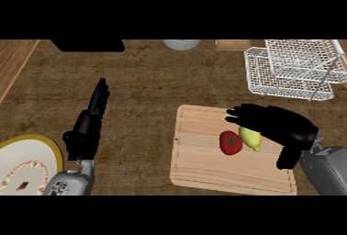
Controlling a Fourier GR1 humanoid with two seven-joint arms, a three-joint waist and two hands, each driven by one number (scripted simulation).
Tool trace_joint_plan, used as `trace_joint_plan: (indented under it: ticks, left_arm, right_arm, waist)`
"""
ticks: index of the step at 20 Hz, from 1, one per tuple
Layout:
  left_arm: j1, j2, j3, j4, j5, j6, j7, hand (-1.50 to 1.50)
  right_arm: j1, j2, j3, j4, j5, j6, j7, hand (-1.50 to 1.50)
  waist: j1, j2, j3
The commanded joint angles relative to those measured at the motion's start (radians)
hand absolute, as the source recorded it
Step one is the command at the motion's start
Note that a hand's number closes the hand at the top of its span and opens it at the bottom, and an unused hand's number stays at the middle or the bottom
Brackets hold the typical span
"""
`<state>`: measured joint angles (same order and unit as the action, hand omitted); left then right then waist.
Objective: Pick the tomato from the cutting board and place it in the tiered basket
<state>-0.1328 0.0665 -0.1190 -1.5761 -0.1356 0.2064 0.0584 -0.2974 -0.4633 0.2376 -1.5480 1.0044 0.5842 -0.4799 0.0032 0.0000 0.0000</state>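
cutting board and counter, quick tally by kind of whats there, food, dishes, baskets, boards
Food: 2, the tomato and a yellow lemon
Boards: 1, the cutting board
Baskets: 1, the tiered basket
Dishes: 1, the plate
Total: 5

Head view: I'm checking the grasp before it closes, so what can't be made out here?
- Lemon: its far end is hidden under the right robot hand.
- Whether that robot hand touches the tomato: cannot tell from above.
- Tiered basket: cut off by the right edge.
- Plate: cut off by the left edge.
- Cutting board: its right edge is partly covered by the right robot hand.
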Motion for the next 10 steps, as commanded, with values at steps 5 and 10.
trace_joint_plan:
  ticks: [5, 10]
  left_arm:
    - [0.003, -0.034, 0.003, 0.055, -0.023, 0.005, -0.067, 0.00]
    - [-0.017, -0.018, 0.028, -0.016, -0.006, -0.019, 0.013, 0.00]
  right_arm:
    - [-0.001, 0.064, 0.016, -0.093, 0.017, 0.140, 0.067, -1.50]
    - [0.036, 0.057, 0.041, 0.051, 0.090, -0.012, -0.011, -1.50]
  waist:
    - [-0.004, -0.001, 0.000]
    - [0.000, 0.000, 0.000]
